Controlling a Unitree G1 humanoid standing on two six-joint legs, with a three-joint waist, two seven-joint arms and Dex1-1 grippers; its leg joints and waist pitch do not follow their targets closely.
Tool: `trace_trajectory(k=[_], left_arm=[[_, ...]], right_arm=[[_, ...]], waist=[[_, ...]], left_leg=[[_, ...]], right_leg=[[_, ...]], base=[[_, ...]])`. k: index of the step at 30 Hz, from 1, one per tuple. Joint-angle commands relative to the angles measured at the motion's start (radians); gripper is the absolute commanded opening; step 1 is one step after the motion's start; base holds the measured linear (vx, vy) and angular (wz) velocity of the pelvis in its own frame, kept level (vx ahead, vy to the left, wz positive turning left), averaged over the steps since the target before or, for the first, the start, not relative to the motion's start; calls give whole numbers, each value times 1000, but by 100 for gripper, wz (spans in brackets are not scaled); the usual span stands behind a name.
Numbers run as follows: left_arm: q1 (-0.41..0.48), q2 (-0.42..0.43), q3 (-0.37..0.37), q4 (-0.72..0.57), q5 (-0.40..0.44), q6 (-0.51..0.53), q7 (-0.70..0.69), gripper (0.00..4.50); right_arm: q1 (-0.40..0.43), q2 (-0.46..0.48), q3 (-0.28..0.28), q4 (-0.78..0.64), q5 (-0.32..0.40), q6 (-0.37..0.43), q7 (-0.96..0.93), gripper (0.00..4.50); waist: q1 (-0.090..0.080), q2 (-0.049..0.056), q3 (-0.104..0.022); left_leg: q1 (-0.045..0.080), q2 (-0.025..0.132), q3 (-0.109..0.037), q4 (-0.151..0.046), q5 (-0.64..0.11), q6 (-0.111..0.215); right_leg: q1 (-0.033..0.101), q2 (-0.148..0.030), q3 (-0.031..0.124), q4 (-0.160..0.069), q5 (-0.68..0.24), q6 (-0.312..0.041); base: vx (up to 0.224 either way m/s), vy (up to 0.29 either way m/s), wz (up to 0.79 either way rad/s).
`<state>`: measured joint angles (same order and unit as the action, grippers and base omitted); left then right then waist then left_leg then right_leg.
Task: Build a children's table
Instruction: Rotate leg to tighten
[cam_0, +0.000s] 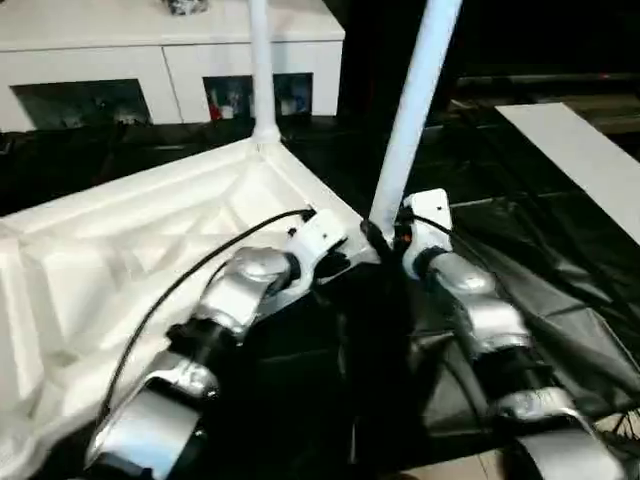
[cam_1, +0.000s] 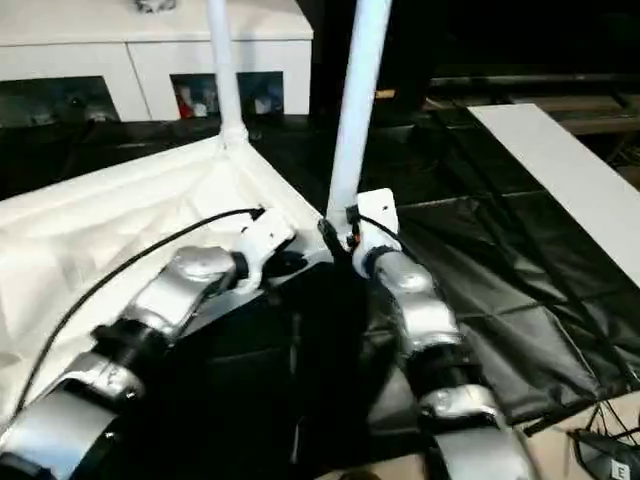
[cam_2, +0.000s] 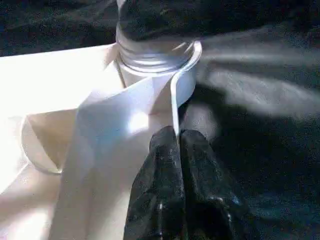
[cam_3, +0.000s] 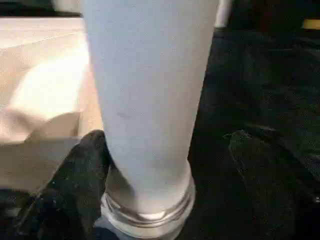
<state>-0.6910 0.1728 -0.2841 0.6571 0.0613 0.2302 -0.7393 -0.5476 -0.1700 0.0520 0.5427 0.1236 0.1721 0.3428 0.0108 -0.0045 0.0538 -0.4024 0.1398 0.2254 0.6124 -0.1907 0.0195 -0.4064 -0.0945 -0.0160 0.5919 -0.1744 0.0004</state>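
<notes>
Head pair looks forward-down over my forearms. Both wrist cameras sit close, sharing near leg (cam_3: 150, 100) base at tabletop (cam_2: 60, 80) corner.

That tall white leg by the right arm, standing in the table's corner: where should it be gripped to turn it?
Probably low on the long white tapered round plastic leg, just above its threaded base, from the open side facing the robot. There the shaft is widest, and the white ribbed plastic tabletop blocks the far side.

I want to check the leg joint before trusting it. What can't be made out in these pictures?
- Near leg: top cut off by the head views' upper edge.
- Its seating in the corner socket: blurred in both wrist views.
- Tabletop: near edge hidden by the left forearm.
- Cabinet contents: too small.
</notes>
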Motion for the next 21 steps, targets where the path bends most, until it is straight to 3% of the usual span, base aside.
trace_trajectory(k=[1, 2, 4, 7, 10, 13, 15, 20, 21], left_arm=[[33, 61, 1, -56, -41, -57, -120, 0], [39, 74, -3, -67, -49, -71, -150, 0], [49, 93, -10, -88, -62, -90, -201, 0], [81, 156, -45, -188, -111, -58, -371, 0], [94, 177, -51, -240, -135, -32, -432, 0], [97, 185, -50, -253, -132, -28, -443, 0], [96, 187, -50, -251, -129, -31, -442, 0], [105, 198, -51, -267, -138, -32, -456, 0], [108, 201, -51, -274, -140, -27, -460, 0]], right_arm=[[54, -93, -2, -86, 49, 21, 190, 402], [68, -115, 6, -105, 60, 22, 238, 402], [92, -150, 22, -140, 76, 27, 312, 402], [155, -257, 103, -229, 109, 51, 532, 402], [163, -295, 145, -237, 98, 49, 609, 402], [147, -292, 150, -213, 73, 43, 626, 402], [139, -287, 152, -197, 66, 38, 626, 402], [135, -284, 154, -195, 83, 50, 642, 402], [131, -279, 155, -188, 88, 53, 641, 402]], waist=[[7, -4, -69], [14, -3, -70], [17, -1, -68], [30, -2, -64], [28, -1, -61], [28, -7, -57], [29, -4, -58], [30, -9, -61], [31, -10, -63]], left_leg=[[34, 88, -50, -87, -212, 52], [36, 90, -51, -86, -196, 62], [39, 91, -47, -86, -192, 72], [42, 97, -51, -90, -240, 49], [47, 95, -47, -93, -272, 26], [52, 96, -48, -96, -336, -14], [51, 95, -50, -98, -335, -27], [45, 94, -50, -97, -291, -17], [44, 93, -48, -93, -258, -1]], right_leg=[[37, -58, 26, -58, -117, -237], [42, -59, 25, -55, -89, -242], [34, -57, 26, -53, -72, -260], [40, -62, 27, -58, -153, -253], [27, -57, 27, -61, -192, -254], [17, -61, 32, -71, -284, -231], [16, -61, 31, -69, -291, -221], [23, -62, 31, -63, -237, -222], [25, -62, 31, -59, -196, -231]], base=[[0, 0, 0], [0, 0, 0], [0, 0, 0], [0, 0, 0], [0, 0, 0], [0, 0, 0], [0, 0, 0], [0, 0, 0], [0, 0, 0]])
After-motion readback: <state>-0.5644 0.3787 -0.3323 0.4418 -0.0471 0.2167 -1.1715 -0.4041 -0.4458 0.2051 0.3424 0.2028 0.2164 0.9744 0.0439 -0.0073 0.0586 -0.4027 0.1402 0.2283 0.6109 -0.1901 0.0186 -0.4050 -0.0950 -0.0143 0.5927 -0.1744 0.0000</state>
